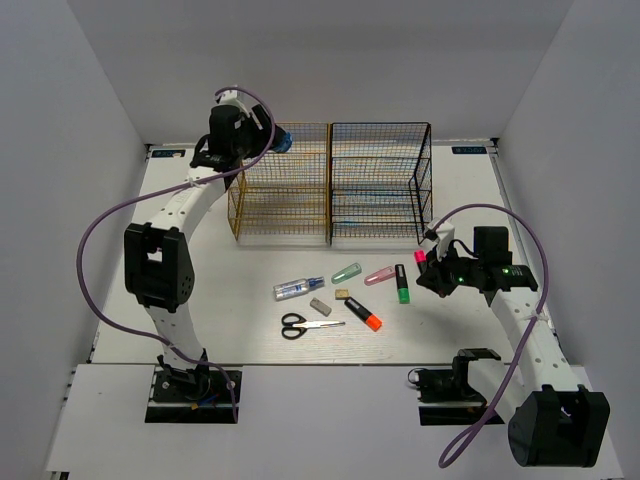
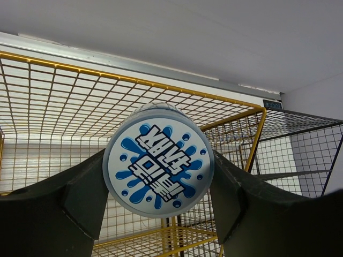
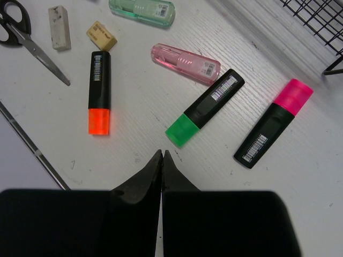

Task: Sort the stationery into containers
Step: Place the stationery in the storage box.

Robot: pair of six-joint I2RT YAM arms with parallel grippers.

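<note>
— How many containers are counted on the desk (image 1: 235,322)?

— Two. At the upper middle of the top view a gold-yellow wire rack (image 1: 280,190) is set on the left, and a black wire rack (image 1: 380,190) is set right against it on the right.

— Where is the round tub found?

— One bluish round tub (image 1: 284,138) is pinched by the left claw (image 2: 158,182), with a finger pressed to each side. It is held at the upper left of the top view, above the top of the gold-yellow rack.

— And how is the right claw (image 3: 162,159) seen?

— Its fingers are pressed together, with nothing gripped. It is held over the desk at the right of the top view.

— What is counted on the desk below the racks?

— Five highlighters are laid there. Two are pastel: a green one (image 3: 142,10) and a pink one (image 3: 185,63). Three are black-bodied: an orange-capped one (image 3: 99,91), a green-capped one (image 3: 206,107) and a pink-capped one (image 3: 273,131), the last being nearest the black rack. Two erasers are seen side by side, one grey (image 3: 59,27) and one tan (image 3: 102,35). One pair of black-handled scissors (image 1: 300,325) is laid at the lower middle, and one clear blue-capped tube (image 1: 298,289) is laid just above it.
</note>
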